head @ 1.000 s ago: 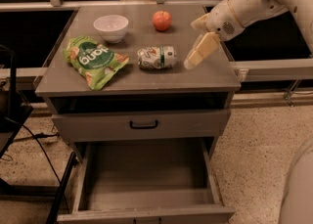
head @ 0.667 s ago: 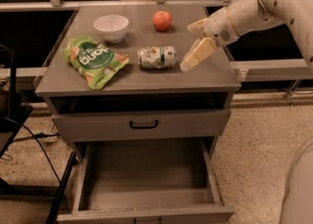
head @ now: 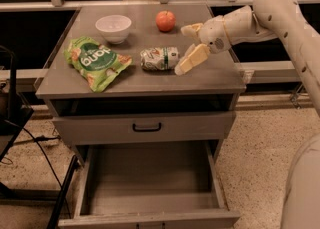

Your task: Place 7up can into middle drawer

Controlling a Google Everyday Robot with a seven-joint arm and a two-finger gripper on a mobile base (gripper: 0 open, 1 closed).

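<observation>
Starting nearest the camera: the middle drawer (head: 150, 178) is pulled all the way out at the bottom, with nothing on its grey floor, so the drop spot is ready. Right above it is the shut drawer front (head: 95, 129) with the black handle (head: 147, 127), and above that the cabinet top (head: 210, 80), where everything's happening. The green snack bag (head: 95, 62) lies on the left side of the top. The 7up can (head: 160, 58) is roughly mid-top, tipped over on its side, with its long axis running left-right, so one silvery end faces the bag and the other faces the robot's hand. The gripper (head: 182, 49) sits just right of the can, reaching in from the right on the pale arm (head: 280, 18). Its fingers (head: 194, 58) are spread apart with nothing between them: one tip is on the near side, just beside the can's right end, and the other is further back and a bit higher. I honestly can't tell if the near tip is touching the can or only very close. The can lies to the left of the fingers, end-on to them, and the spread runs near-far across the can's width. My guess is the hand needs to slide left so the jaws straddle the can's body before squeezing, otherwise it might just nudge the can and roll it. Further back are the white bowl (head: 113, 27) and the apple (head: 165, 21), both well out of the way.
</observation>
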